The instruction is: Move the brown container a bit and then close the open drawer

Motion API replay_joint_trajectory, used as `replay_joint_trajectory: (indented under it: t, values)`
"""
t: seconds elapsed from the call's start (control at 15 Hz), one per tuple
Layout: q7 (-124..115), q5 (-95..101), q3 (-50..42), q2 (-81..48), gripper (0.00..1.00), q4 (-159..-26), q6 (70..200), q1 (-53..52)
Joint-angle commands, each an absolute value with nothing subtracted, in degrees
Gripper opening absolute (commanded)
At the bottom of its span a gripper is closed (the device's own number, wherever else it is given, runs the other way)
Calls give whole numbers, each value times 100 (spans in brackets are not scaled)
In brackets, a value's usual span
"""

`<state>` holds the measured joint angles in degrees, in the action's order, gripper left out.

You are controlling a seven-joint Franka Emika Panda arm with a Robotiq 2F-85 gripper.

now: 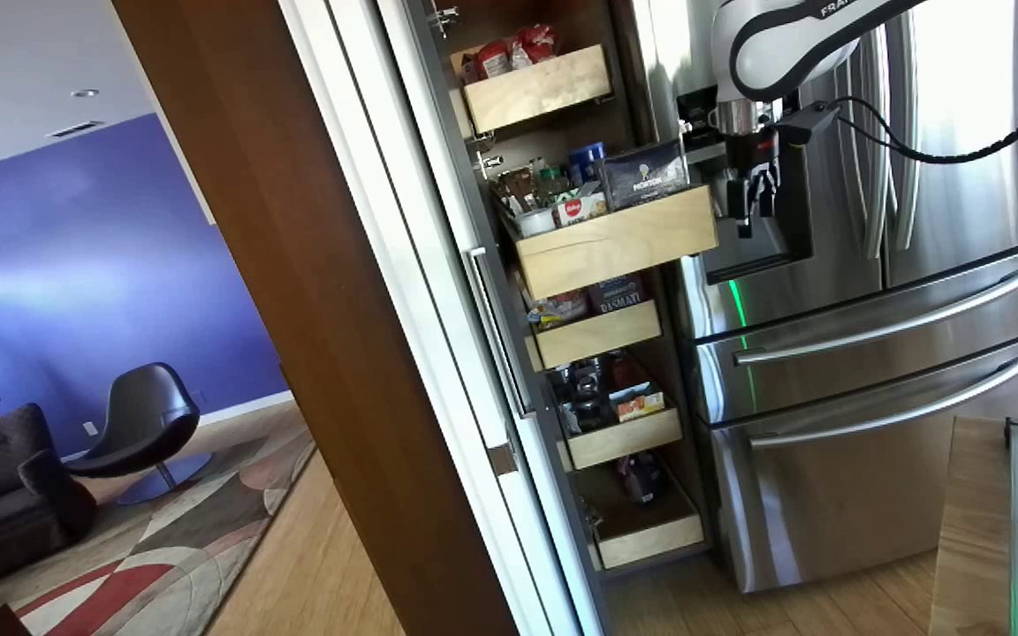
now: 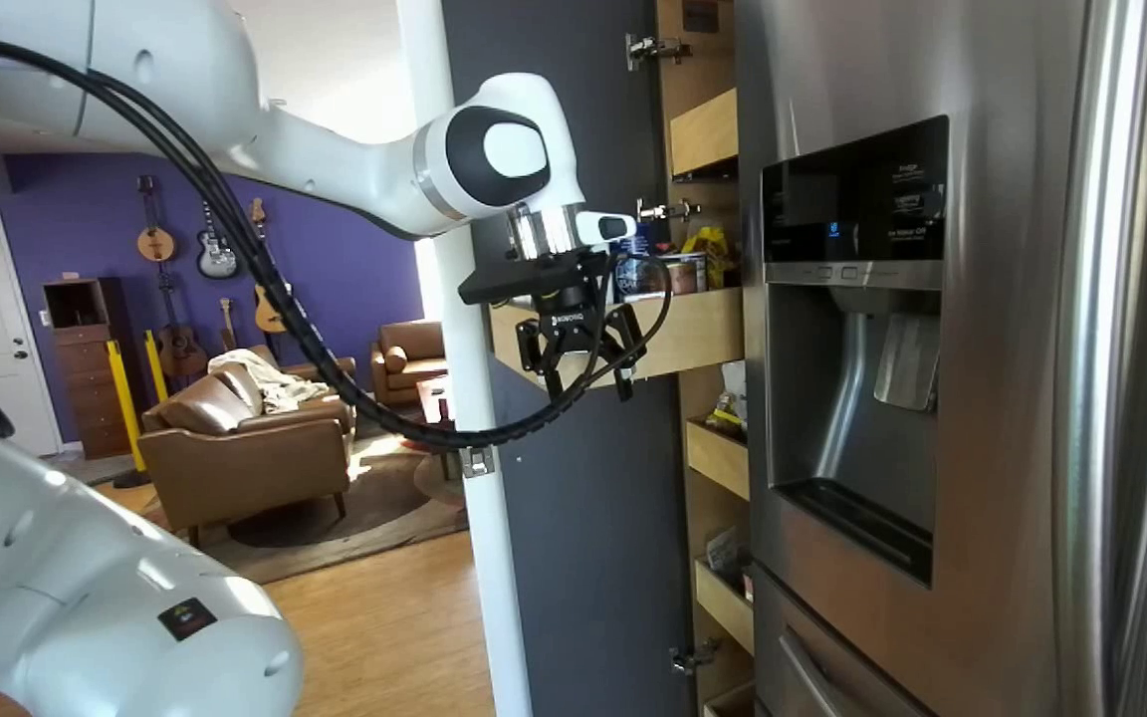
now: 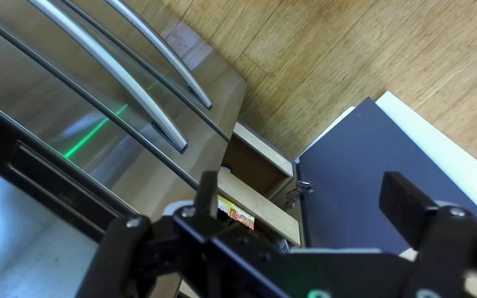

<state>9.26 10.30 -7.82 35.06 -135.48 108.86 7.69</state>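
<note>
Lower link point(image 2: 125, 568): white, nearest the lens in an exterior view, filling the lower left corner.
Forearm point(image 2: 335, 174): reaching outward, the wrist point(image 2: 499, 159) bent so that the gripper point(image 2: 588, 386) hangs pointing roughly downward.
Fingers point(image 2: 624, 384): spread apart, nothing between them, no contact visible.
Open drawer point(image 1: 619, 252): pale wood, slid well out, near the fingers in both exterior views.
Fingers to front panel point(image 2: 693, 329): out ahead of it, tips about level with its lower part; its long axis runs crosswise, so the closing push should go inward, square to that line.
Brownish jar point(image 2: 681, 277): inside the drawer, behind the front panel and above the fingertips; likely the container meant, in which case the gripper probably has to rise first.
</note>
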Motion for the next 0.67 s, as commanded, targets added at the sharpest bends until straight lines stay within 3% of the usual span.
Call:
replay_joint_trajectory:
  t: [0.0, 0.6]
  values:
    - [771, 1112, -846, 3532, 100, -13299, 10598, 890]
    - [764, 976, -1219, 3560, 100, -12088, 10275, 1173]
